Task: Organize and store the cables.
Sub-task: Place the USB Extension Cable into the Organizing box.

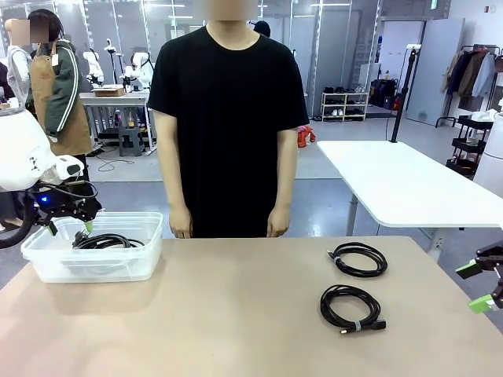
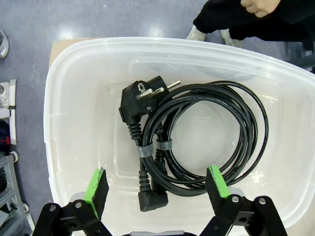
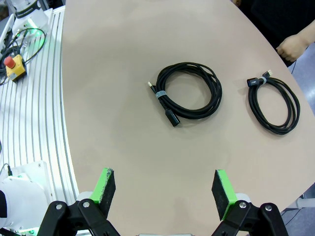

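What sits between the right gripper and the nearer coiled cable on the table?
Nothing. In the right wrist view, bare tabletop runs from the open right gripper to the nearer cable.

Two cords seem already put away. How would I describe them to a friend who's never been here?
On the tan tabletop, find the clear plastic tub at the robot's left end. Inside lie two coiled black power cords. Unlike the nearer thin black coil and the farther thin black coil, loose on the table, they are thicker, each with a chunky two-pin plug.
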You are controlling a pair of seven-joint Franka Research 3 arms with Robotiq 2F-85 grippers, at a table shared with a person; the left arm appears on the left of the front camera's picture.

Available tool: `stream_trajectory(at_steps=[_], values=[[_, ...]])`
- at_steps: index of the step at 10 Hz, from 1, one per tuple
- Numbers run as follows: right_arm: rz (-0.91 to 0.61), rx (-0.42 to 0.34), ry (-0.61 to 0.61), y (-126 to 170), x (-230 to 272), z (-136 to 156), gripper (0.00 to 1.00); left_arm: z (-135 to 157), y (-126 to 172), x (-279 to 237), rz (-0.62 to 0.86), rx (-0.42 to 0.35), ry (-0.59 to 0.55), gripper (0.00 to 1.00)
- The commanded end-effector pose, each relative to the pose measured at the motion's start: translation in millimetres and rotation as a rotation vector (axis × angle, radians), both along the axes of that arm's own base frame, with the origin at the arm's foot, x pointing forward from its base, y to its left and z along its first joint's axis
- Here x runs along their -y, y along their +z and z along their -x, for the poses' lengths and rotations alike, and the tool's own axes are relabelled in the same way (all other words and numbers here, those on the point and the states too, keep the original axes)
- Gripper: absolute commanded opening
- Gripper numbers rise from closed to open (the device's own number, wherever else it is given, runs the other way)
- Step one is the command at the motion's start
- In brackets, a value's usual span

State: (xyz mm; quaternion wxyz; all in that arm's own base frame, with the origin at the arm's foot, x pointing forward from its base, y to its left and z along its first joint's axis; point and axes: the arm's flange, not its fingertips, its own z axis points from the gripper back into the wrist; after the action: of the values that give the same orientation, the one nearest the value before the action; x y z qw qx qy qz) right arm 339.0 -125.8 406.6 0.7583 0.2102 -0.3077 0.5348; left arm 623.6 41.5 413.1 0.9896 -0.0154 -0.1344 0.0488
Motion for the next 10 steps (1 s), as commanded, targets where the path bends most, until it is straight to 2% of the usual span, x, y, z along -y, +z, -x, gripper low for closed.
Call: stream_trajectory(at_steps=[1,2,3,6,7,8,9,10], values=[[-0.014,0.009,0.005,0.9,0.7,-2.0,1.00,0.0,0.0,0.0,0.000,0.000,0.000,1.00],[-0.014,0.009,0.005,0.9,0.7,-2.0,1.00,7.6,22.8,3.3,0.002,0.028,-0.106,1.00],[-0.014,0.009,0.005,0.9,0.7,-2.0,1.00,29.2,46.6,0.5,0.024,0.040,-0.222,1.00],[-0.014,0.009,0.005,0.9,0.7,-2.0,1.00,110.2,91.4,-12.0,0.067,0.132,-0.475,1.00],[-0.014,0.009,0.005,0.9,0.7,-2.0,1.00,146.7,105.3,-15.5,0.095,0.210,-0.602,1.00],[-0.014,0.009,0.005,0.9,0.7,-2.0,1.00,175.9,111.3,-19.6,0.089,0.331,-0.680,1.00],[-0.014,0.009,0.005,0.9,0.7,-2.0,1.00,204.2,110.5,-26.7,0.131,0.406,-0.801,1.00],[-0.014,0.009,0.005,0.9,0.7,-2.0,1.00,226.5,103.3,-33.5,0.150,0.453,-0.872,1.00]])
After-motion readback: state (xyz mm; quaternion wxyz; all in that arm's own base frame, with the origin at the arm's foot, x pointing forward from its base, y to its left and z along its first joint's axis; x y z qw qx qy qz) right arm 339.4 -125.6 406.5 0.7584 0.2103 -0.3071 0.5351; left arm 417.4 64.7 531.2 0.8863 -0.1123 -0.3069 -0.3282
